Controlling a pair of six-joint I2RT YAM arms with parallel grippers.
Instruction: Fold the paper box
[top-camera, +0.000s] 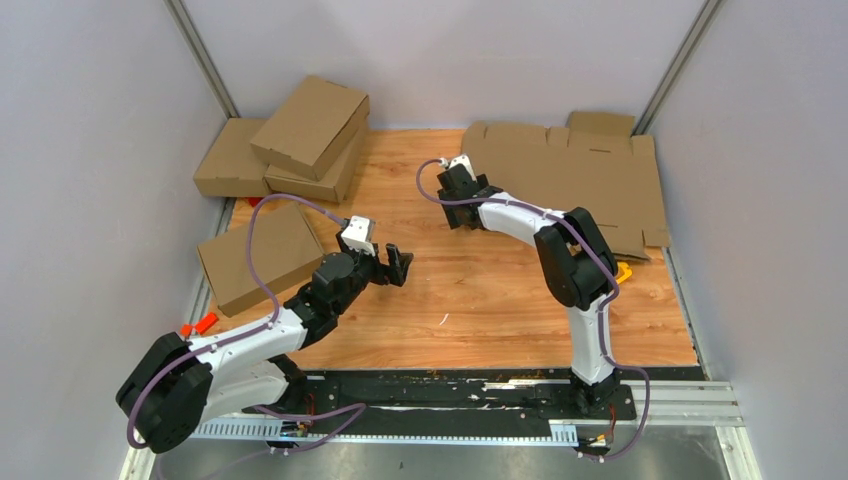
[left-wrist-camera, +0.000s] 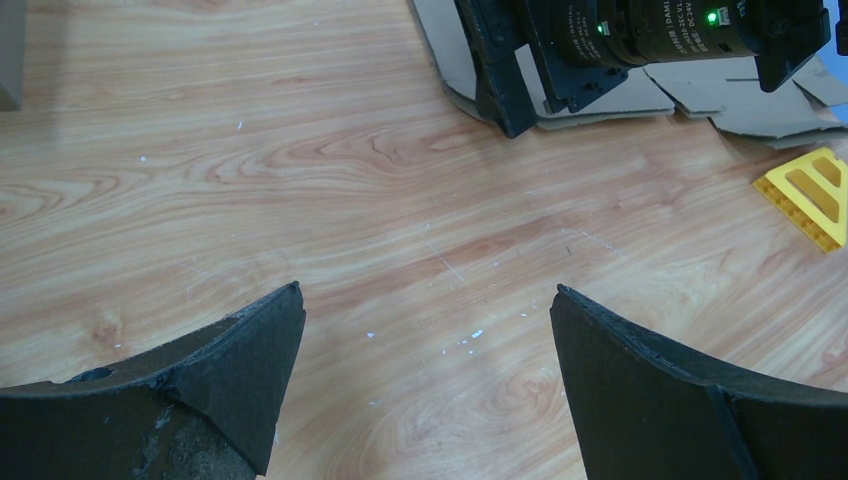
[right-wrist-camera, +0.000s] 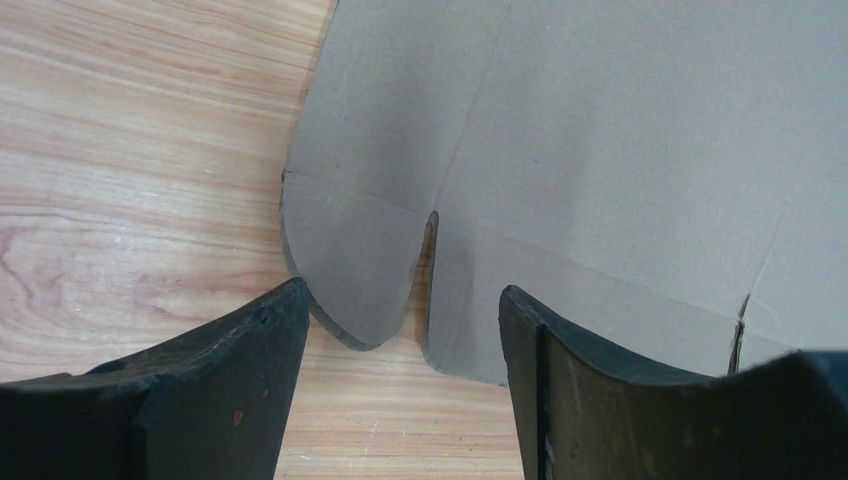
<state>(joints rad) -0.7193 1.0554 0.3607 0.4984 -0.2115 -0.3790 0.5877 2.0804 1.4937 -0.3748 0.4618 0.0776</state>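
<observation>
The left hand (top-camera: 400, 265) hangs over bare wood left of centre, its jaws spread wide with nothing between them, well apart from the work. Further right, the right hand (right-wrist-camera: 402, 290) stands at the left edge of the paper box (top-camera: 570, 185), jaws apart and clamped on nothing. A rounded tab (right-wrist-camera: 350, 270) and the slit beside it show in the gap, though whether a pad touches the card cannot be told. The box lies unfolded and flat over the far right part of the surface (top-camera: 480, 300), reaching to the right-hand wall. It looks light and stiff across its panels, likely to bend only along the scored creases. Lying flush on smooth wood, it would probably slide rather than lift, and a hard pinch could crush a thin tab. The protruding flaps along this left edge seem the best hold, since a finger can get under them there, with the other hand pressing a panel down. The wood-grain surface is smooth and lightly flecked. Folded boxes (top-camera: 310, 125) are piled in the far left corner, one more folded box (top-camera: 262, 255) lies along the left edge, and an orange piece (top-camera: 200, 325) sits near the left arm. A yellow piece (left-wrist-camera: 810, 195) lies just beside the paper box's near edge. Grey walls (top-camera: 90, 150) close in on three sides, so the free room is in the middle.
</observation>
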